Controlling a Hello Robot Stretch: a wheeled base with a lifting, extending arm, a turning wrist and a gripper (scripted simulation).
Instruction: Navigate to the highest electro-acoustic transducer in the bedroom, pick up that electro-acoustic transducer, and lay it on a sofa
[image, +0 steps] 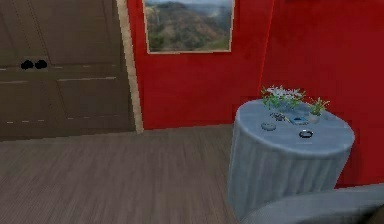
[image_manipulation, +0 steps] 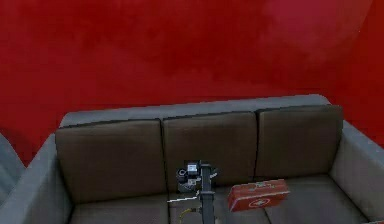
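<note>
1. Nearest you, at the arm side view's bottom edge, the arm (image_manipulation: 208, 207) is rising as a dark bar over the sofa's seat.
2. At its far end the gripper (image_manipulation: 189, 177) is sitting in front of the middle back cushion. You cannot tell how its fingers are standing or whether it is holding anything.
3. Just right of the arm, a flat red box (image_manipulation: 258, 194) is lying on the seat cushion. Its white cross is telling you that it is a first-aid kit, not the transducer.
4. Behind both, the sofa (image_manipulation: 110, 160) is stretching across the view, its dark cushions between grey arms, backing onto the red wall (image_manipulation: 190, 50).
5. Looking forward, a grey curved edge (image: 320, 206) is showing at the bottom right. Beyond it a round table (image: 285, 165) in a pale cloth is standing on the wooden floor (image: 100, 180), carrying small plants (image: 288, 98) and a few small things.
6. Farthest off, a landscape picture (image: 188, 25) is hanging on the red wall, with a dark double door (image: 60, 70) to its left.
</note>
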